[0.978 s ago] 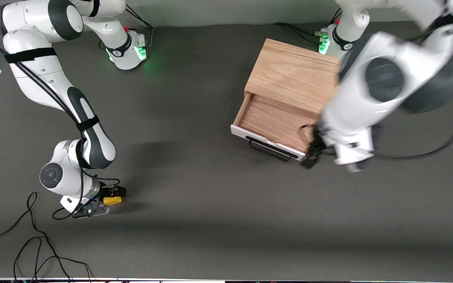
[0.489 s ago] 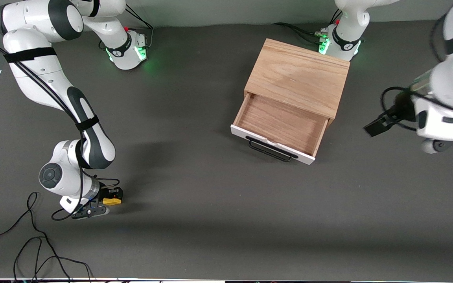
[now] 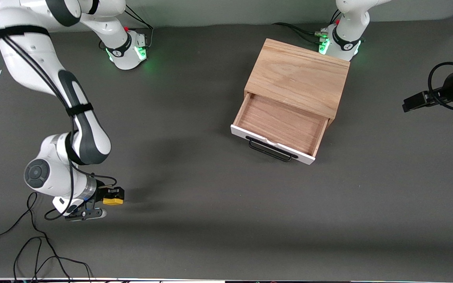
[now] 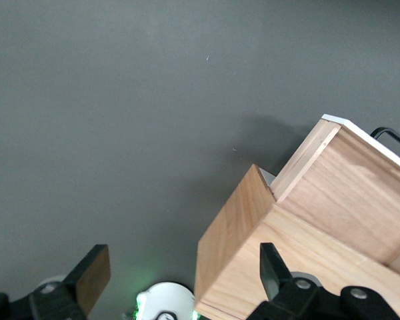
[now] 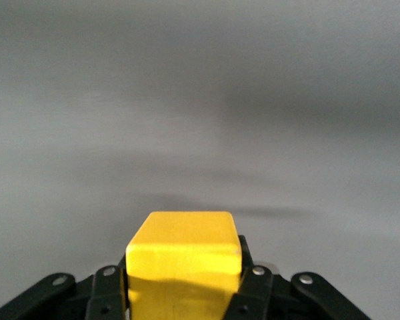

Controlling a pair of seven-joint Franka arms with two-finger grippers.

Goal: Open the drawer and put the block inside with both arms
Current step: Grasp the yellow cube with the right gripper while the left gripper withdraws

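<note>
The small bright yellow cube block [image 3: 113,201] sits clamped between the fingers of the right gripper [image 3: 110,196] over the dark grey desk [image 3: 195,204], at about eight o'clock from the pulled-out white-fronted wooden drawer [image 3: 279,125]. The left gripper [image 4: 180,283], fingers apart, waits at the drawer's three o'clock.

The yellow block [image 5: 183,260] is clamped between the black fingers [image 5: 255,288] of the right gripper [image 5: 181,297] above grey table [image 5: 200,100].

The front camera looks steeply down across the whole table [image 3: 210,220] toward both bases at twelve o'clock, sharing the drawer [image 3: 279,125] with the left wrist camera, while the right wrist camera sits close above the block [image 5: 183,267].
</note>
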